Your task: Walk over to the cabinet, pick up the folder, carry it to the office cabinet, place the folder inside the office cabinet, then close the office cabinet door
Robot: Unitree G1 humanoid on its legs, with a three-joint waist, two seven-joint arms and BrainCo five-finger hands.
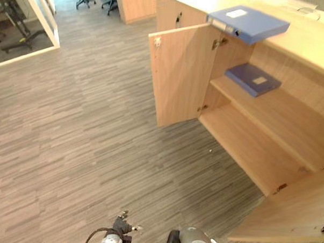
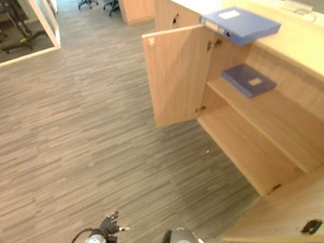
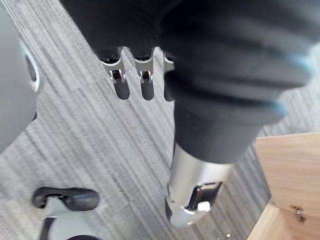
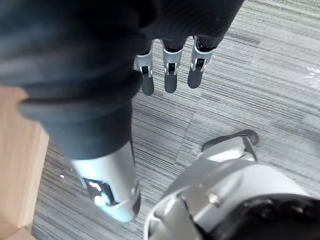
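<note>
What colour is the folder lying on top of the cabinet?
The folder is blue; it shows best in the left eye view.

Left hand [image 3: 200, 65]: dark ribbed cover, silver fingers [image 3: 146, 82] with dark tips, silver thumb [image 3: 192, 187]. Right hand [image 4: 75, 75]: same ribbed cover, silver dark-tipped fingers [image 4: 170, 72].

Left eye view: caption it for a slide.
Blue folder on the wooden top above an open cabinet, a darker folder on its shelf.
</note>
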